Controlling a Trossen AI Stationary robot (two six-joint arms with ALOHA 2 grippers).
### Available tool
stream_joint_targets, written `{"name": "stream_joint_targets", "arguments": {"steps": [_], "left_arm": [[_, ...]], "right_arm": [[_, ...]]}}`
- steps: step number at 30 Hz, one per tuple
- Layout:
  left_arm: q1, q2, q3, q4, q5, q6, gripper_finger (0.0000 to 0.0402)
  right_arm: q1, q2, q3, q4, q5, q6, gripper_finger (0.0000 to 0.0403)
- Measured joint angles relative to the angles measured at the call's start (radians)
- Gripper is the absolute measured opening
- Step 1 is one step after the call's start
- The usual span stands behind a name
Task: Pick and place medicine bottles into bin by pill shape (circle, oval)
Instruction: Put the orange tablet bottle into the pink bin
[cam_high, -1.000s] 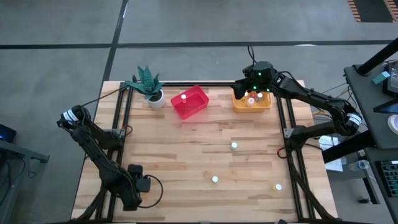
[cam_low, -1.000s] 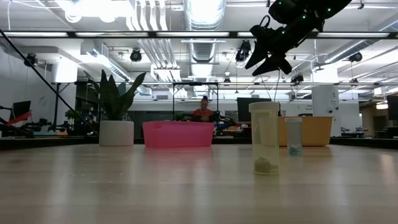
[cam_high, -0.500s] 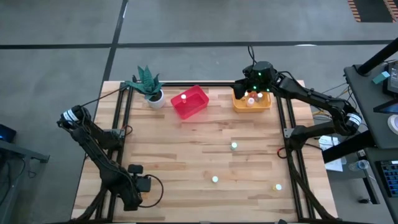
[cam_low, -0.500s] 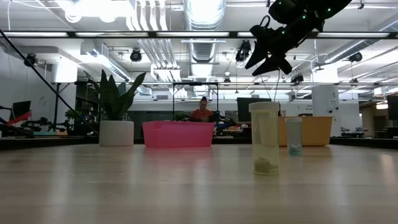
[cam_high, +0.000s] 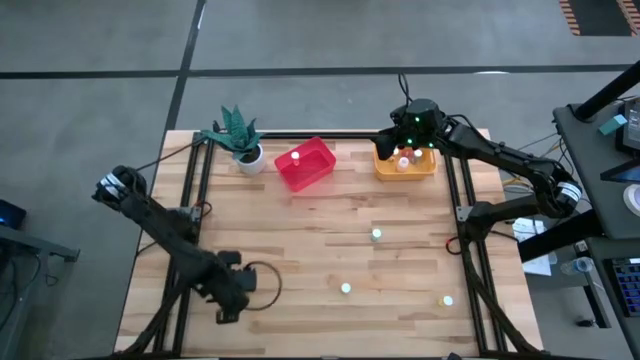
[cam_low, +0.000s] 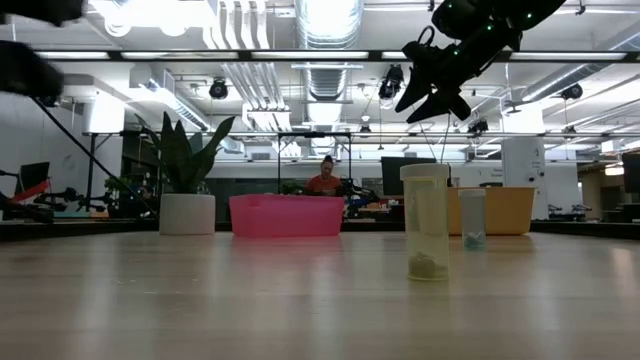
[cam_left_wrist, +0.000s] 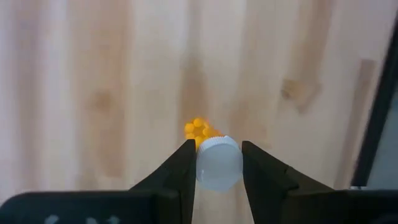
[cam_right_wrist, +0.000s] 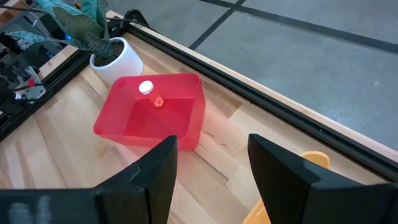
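Gripping a white-capped bottle (cam_left_wrist: 218, 163) (orange pills inside), left claw (cam_left_wrist: 216, 168) hovers.

The robot has 2 dark, matte arms of slim jointed links. The right arm (cam_high: 500, 155) carries small green lights near its wrist and a thin black cable. The left arm (cam_high: 165, 228) trails a looping cable. Each wrist ends in 2 flat black fingers (cam_left_wrist: 177, 177).

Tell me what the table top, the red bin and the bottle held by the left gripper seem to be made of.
Table top: pale wood planks with visible grain and seams, matte. Red bin: probably moulded plastic, with smooth, uniform walls and slight sheen. Bottle between the left gripper fingers: white ribbed cap, likely plastic; its body looks clear, since orange pills show through.
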Motion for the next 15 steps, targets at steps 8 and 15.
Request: {"name": "stream_joint_targets", "arguments": {"steps": [8,15], "left_arm": [[0.363,-0.075,0.089,-0.188,-0.003,0.38,0.0087],[0.769,-0.091,0.166,-0.146,-0.001,0.648,0.0088]], "right_arm": [[0.0,0.0,0.0,0.001,0.0,0.003,0.0187],[0.0,0.0,0.0,0.001,0.0,0.014,0.0187]]}}
